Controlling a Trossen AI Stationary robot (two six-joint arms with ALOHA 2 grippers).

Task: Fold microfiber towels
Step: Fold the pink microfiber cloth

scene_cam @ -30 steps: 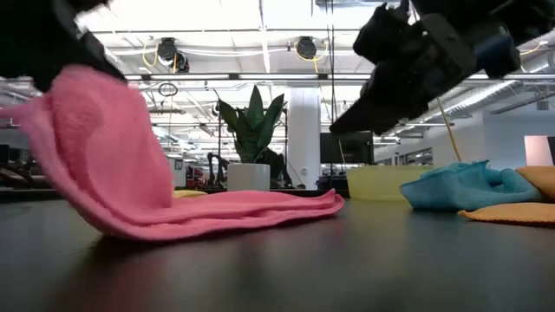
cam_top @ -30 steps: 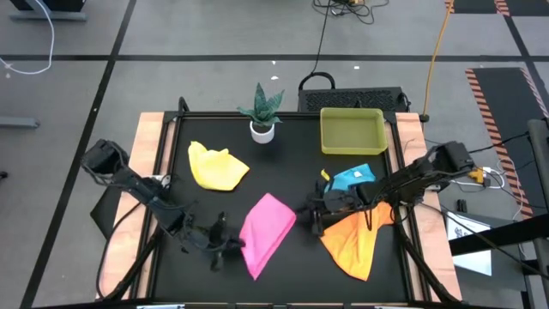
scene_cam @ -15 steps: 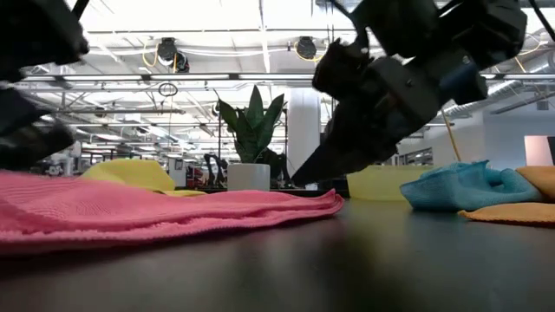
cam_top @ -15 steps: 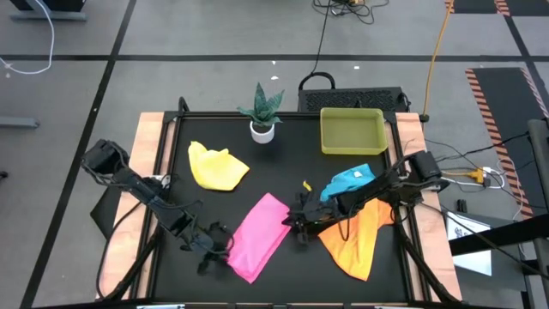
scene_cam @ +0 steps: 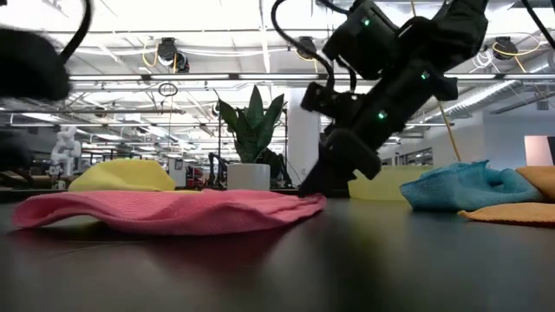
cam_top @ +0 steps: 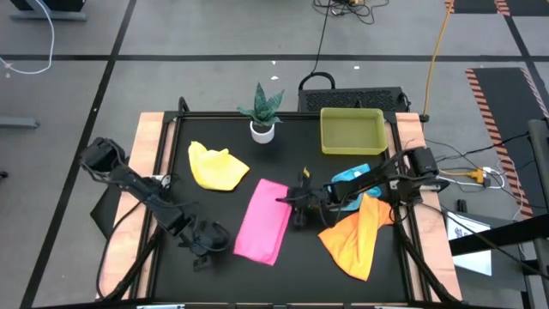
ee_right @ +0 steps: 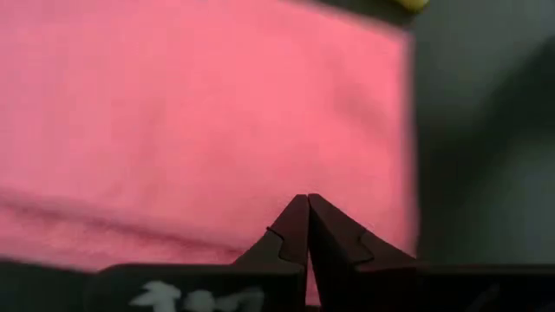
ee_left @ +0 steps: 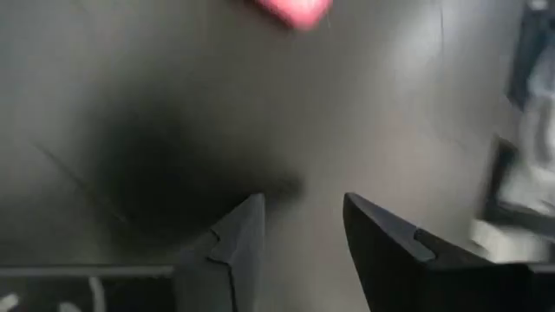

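Note:
The pink towel (cam_top: 264, 221) lies flat as a long rectangle in the middle of the table. My right gripper (cam_top: 290, 206) is shut, with its tips at the towel's right edge (ee_right: 308, 199). My left gripper (cam_top: 206, 243) stands open just left of the towel's near end, with only bare table between its fingers (ee_left: 303, 204); a pink corner (ee_left: 290, 10) shows ahead of it. The yellow towel (cam_top: 217, 166) lies bunched at the far left. The light blue towel (cam_top: 353, 178) and the orange towel (cam_top: 356, 240) lie under the right arm. My right gripper sets its shut fingertips (scene_cam: 310, 189) on the pink towel's right edge (ee_right: 347, 208), toward its far end. The fingers slant down from the table's right side. The towel lies flat on the table beneath them.
A yellow-green tray (cam_top: 351, 130) stands at the far right and a small potted plant (cam_top: 262, 112) at the far middle. Wooden rails (cam_top: 153, 172) run along the table's left and right sides. Bare black table shows along the near edge.
My left gripper has let go of the pink towel and turned at the wrist. The towel's lifted near-left part has dropped, and the towel now lies flat and straighter. My right gripper, staying shut, has moved down and toward the table's left onto the towel's right edge.

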